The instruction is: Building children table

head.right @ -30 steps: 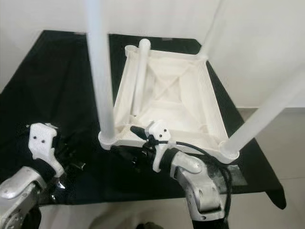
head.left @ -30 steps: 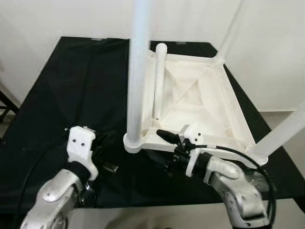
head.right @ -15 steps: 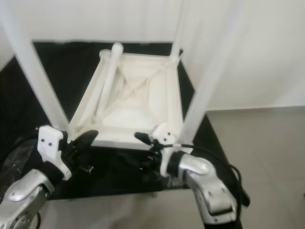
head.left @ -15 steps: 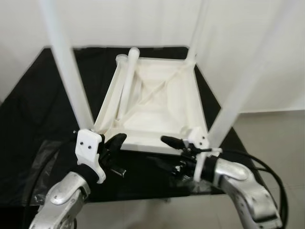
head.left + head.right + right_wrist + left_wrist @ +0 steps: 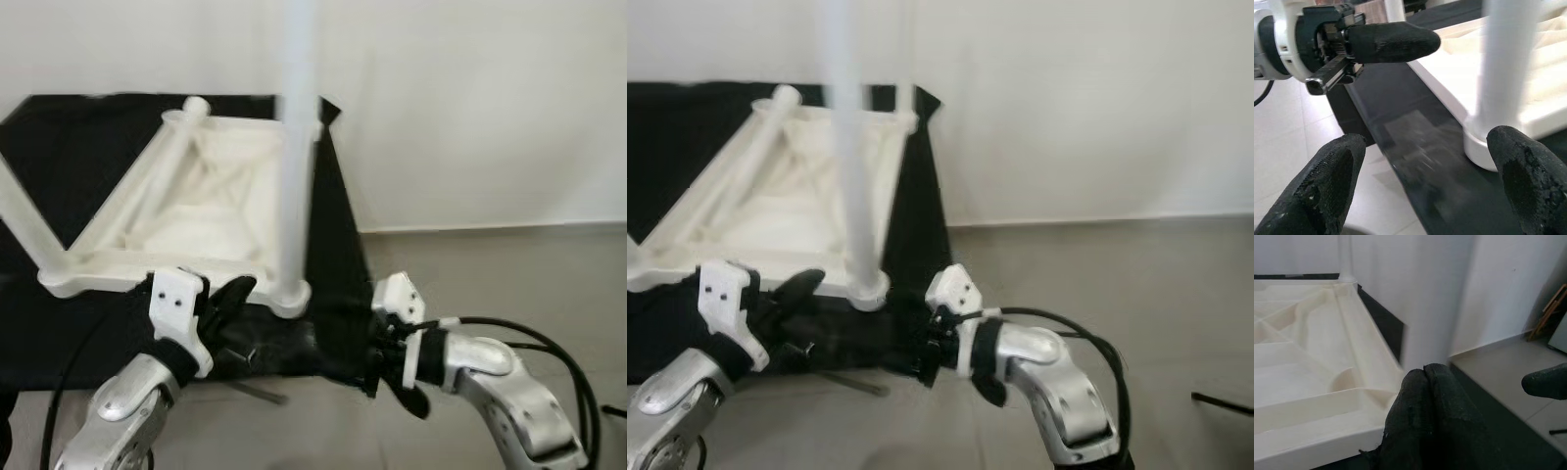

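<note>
A white children's table (image 5: 127,257) lies upside down on a black-covered surface (image 5: 333,225). One leg (image 5: 296,147) stands upright in the near right corner socket (image 5: 290,290). Another leg (image 5: 24,227) rises at the near left. A loose leg (image 5: 147,168) lies along the underside. My left gripper (image 5: 238,289) is shut with nothing in it, just left of the near right socket at the rim. My right gripper (image 5: 1427,178) is open and empty, beyond the surface's right edge and over the floor. The upright leg (image 5: 1508,63) and the left gripper (image 5: 1391,41) lie to the left of it.
Grey tiled floor (image 5: 509,274) lies to the right of the black-covered surface, with a white wall (image 5: 470,98) behind. A black cable (image 5: 534,328) loops from my right arm. A thin dark rod (image 5: 257,392) lies on the floor below the front edge.
The camera has swung to the right, so the table now sits at the left. My right gripper has come away from the table's front rim and now points mostly sideways, over the floor.
</note>
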`<state>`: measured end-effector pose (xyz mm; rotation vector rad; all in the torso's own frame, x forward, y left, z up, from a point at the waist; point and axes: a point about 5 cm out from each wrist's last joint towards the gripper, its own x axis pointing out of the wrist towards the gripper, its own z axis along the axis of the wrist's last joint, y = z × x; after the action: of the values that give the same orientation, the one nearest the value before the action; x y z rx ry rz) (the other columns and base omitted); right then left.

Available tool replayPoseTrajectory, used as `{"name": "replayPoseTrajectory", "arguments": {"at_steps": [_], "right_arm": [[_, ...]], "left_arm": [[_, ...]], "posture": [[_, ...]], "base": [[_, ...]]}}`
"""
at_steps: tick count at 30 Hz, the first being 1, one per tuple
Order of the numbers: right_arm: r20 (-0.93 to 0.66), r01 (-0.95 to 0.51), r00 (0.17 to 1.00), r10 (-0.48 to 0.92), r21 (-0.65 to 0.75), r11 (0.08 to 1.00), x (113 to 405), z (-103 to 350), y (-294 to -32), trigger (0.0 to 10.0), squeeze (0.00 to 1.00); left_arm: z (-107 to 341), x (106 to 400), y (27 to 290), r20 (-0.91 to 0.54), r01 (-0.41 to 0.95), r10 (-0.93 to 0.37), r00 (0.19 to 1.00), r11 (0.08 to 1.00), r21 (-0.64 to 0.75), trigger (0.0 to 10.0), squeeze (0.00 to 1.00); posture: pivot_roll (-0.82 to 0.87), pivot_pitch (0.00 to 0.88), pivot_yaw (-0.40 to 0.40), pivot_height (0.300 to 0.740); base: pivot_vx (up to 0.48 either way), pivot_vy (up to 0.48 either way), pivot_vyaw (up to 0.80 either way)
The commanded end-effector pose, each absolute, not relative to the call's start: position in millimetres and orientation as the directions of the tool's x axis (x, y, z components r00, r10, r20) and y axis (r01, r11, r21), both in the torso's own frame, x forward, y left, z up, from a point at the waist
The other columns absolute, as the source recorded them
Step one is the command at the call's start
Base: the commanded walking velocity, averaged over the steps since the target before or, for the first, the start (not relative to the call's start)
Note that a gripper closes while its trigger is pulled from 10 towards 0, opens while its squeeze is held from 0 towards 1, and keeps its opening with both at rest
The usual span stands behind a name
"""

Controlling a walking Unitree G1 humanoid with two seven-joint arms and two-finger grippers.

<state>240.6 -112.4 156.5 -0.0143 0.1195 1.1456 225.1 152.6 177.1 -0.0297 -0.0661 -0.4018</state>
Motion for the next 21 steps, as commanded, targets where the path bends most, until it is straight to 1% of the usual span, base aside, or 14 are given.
{"name": "replayPoseTrajectory", "arguments": {"at_steps": [1,3,7,9,11,12,13,15,16,17,18,19,21], "right_arm": [[-0.077,-0.890,0.449,0.890,0.051,0.453,245.2,157.8,-112.8,10.0,0.00],[-0.077,-0.890,0.449,0.890,0.051,0.453,245.2,157.8,-112.8,10.0,0.00],[-0.060,-0.852,0.519,0.853,0.050,0.521,252.0,158.7,-115.3,10.0,0.00],[-0.058,-0.846,0.528,0.847,0.051,0.530,252.7,158.5,-115.3,10.0,0.00],[-0.043,-0.810,0.581,0.812,0.059,0.583,257.1,159.1,-116.8,10.0,0.00],[-0.043,-0.810,0.581,0.812,0.059,0.583,257.1,159.1,-116.8,10.0,0.00],[-0.027,-0.774,0.629,0.777,0.064,0.629,261.7,160.4,-118.4,10.0,0.00],[-0.027,-0.774,0.629,0.777,0.064,0.629,261.7,160.4,-118.4,10.0,0.00],[-0.014,-0.739,0.672,0.741,0.065,0.671,266.5,162.2,-120.0,10.0,0.00],[-0.014,-0.739,0.672,0.741,0.065,0.671,266.5,162.2,-120.0,10.0,0.00],[-0.008,-0.703,0.709,0.705,0.068,0.708,270.8,162.8,-121.8,10.0,0.00],[-0.008,-0.703,0.709,0.705,0.068,0.708,270.8,162.8,-121.8,10.0,0.00],[-0.008,-0.645,0.762,0.648,0.078,0.760,276.8,162.1,-125.1,10.0,0.00]], "left_arm": [[174.7,223.9,152.5,0.054,0.396,-0.394,0.918,0.918,-0.031,10.0,0.00],[174.7,223.9,152.5,0.054,0.396,-0.394,0.918,0.918,-0.031,10.0,0.00],[176.2,225.2,149.2,0.059,0.415,-0.412,0.909,0.909,-0.034,10.0,0.00],[176.6,225.5,148.9,0.060,0.417,-0.415,0.908,0.908,-0.034,10.0,0.00],[177.5,227.4,148.0,0.063,0.422,-0.419,0.906,0.906,-0.032,10.0,0.00],[177.5,227.4,148.0,0.063,0.422,-0.419,0.906,0.906,-0.032,10.0,0.00],[178.1,229.0,147.4,0.066,0.424,-0.422,0.904,0.905,-0.030,10.0,0.00],[178.1,229.0,147.4,0.066,0.424,-0.422,0.904,0.905,-0.030,10.0,0.00],[178.9,230.7,147.2,0.069,0.423,-0.420,0.905,0.906,-0.034,10.0,0.00],[178.9,230.7,147.2,0.069,0.423,-0.420,0.905,0.906,-0.034,10.0,0.00],[178.8,232.9,147.7,0.063,0.406,-0.404,0.913,0.913,-0.026,10.0,0.00],[178.8,232.9,147.7,0.063,0.406,-0.404,0.913,0.913,-0.026,10.0,0.00],[176.8,237.2,148.8,0.041,0.360,-0.359,0.933,0.933,-0.019,10.0,0.00]], "posture": [[0.02,0.121,-0.074,0.740],[0.02,0.121,-0.074,0.740],[0.01,0.119,-0.070,0.740],[0.01,0.119,-0.070,0.740],[0.01,0.119,-0.067,0.740],[0.01,0.119,-0.067,0.740],[0.01,0.118,-0.066,0.740],[0.01,0.118,-0.066,0.740],[0.01,0.117,-0.066,0.740],[0.01,0.117,-0.066,0.740],[0.01,0.117,-0.065,0.740],[0.01,0.117,-0.065,0.740],[0.01,0.114,-0.065,0.740]], "base": [[0.000,-0.480,0.00],[0.000,-0.480,0.00],[0.000,-0.480,0.00],[0.000,-0.480,0.00],[0.000,-0.480,0.00],[0.000,-0.480,0.00],[0.000,-0.480,0.00],[0.000,-0.480,0.00],[0.000,-0.435,0.00],[0.000,-0.435,0.00],[0.000,0.000,0.00],[0.000,0.000,0.00],[0.000,0.000,0.00]]}}
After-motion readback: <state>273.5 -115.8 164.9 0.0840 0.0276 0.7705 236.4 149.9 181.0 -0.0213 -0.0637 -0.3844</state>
